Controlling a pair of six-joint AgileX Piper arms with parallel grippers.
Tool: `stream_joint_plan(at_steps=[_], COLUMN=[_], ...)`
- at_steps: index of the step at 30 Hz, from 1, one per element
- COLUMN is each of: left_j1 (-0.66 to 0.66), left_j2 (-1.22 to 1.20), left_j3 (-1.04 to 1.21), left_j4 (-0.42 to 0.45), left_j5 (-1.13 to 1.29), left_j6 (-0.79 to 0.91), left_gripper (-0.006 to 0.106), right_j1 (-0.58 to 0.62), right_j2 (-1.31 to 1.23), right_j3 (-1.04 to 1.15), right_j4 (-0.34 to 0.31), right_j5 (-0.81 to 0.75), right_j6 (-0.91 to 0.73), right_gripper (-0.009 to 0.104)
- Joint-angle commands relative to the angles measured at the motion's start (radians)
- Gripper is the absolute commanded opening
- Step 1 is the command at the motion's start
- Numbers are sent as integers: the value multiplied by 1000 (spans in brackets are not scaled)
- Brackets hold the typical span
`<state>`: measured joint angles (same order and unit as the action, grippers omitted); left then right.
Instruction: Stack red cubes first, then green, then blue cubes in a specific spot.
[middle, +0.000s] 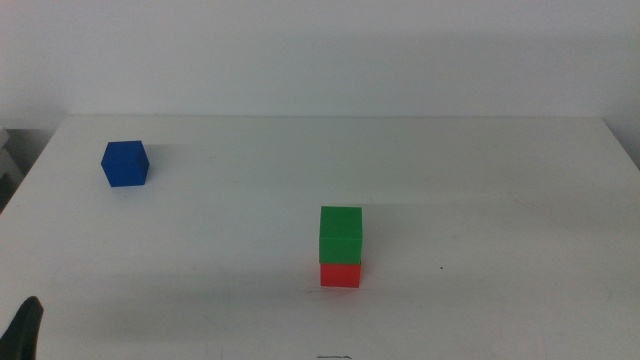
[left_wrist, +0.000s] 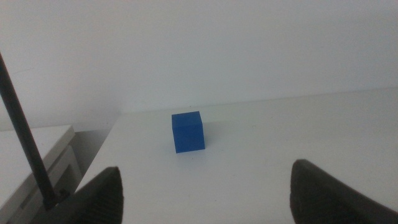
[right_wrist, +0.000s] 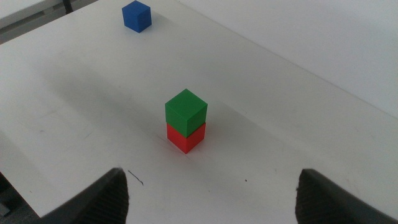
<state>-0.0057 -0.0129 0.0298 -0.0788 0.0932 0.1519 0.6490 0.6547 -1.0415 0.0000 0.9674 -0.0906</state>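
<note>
On the white tabletop (middle: 480, 190) the green cube (middle: 341, 235) sits squarely on the red cube (middle: 341, 274), the two making a short stack a little right of centre and toward the near edge. The blue cube (middle: 125, 163) stands alone, well apart from the stack, far off toward the back left corner. Nothing lies between the blue cube and the stack; the surface there is plain white, with only a small dark speck to the right of the stack and a faint dark scratch near the front edge. The left gripper (left_wrist: 205, 193) hangs low at the near left corner, showing in the middle view only as a dark tip at the bottom edge; its fingers (left_wrist: 99, 193) are spread wide apart with nothing between them, and the blue cube sits ahead of them, in line with the gap but clear of it. A thin dark rod or cable (left_wrist: 25, 130) slants across the side of that wrist view, and a pale piece of furniture (left_wrist: 37, 155) stands beside the tabletop there. The right gripper (right_wrist: 211, 193) is out of the middle view; its fingers (right_wrist: 106, 196) are also wide apart and empty, facing the stack from a distance, with the blue cube far beyond it.
</note>
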Motion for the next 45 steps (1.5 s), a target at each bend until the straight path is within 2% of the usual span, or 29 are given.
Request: stream_joint_plan(at_steps=[1,5,9,17,25,30,39,42,45], left_j1=[-2,5,28,27,27,27,28,29,31], left_j2=[-20,48,319,806,1115,1230,1364,1452,1562], left_j3=[-3,-40,-225,-680,-888,-965,-1143,-1249,-1378], left_j4=[-5,-14,-52,-40,-43,-44,79,113,98], left_j5=[-75,-43,67,501,798,811,853,892,943], left_j6=[-10,-21,-52,-48,-33,-22,-184,-138,-69], left_gripper=[90,90,90,90,90,90,90,90,90], right_j1=[-7,-7,-7,-7,-7,-7,-7,-7,-7], right_j2=[3,3,3,3,3,3,3,3,3], right_j3=[-25,-25,-25,-25,-25,-25,-25,-25,-25], right_j4=[-12,-12,-12,-12,-12,-12,-12,-12,-12], right_j5=[-64,-64,-65,-65,-65,-65,-65,-65,-65], right_j6=[-15,-15,-15,-15,-15,-15,-15,-15,-15], right_gripper=[90,90,90,90,90,90,90,90,90])
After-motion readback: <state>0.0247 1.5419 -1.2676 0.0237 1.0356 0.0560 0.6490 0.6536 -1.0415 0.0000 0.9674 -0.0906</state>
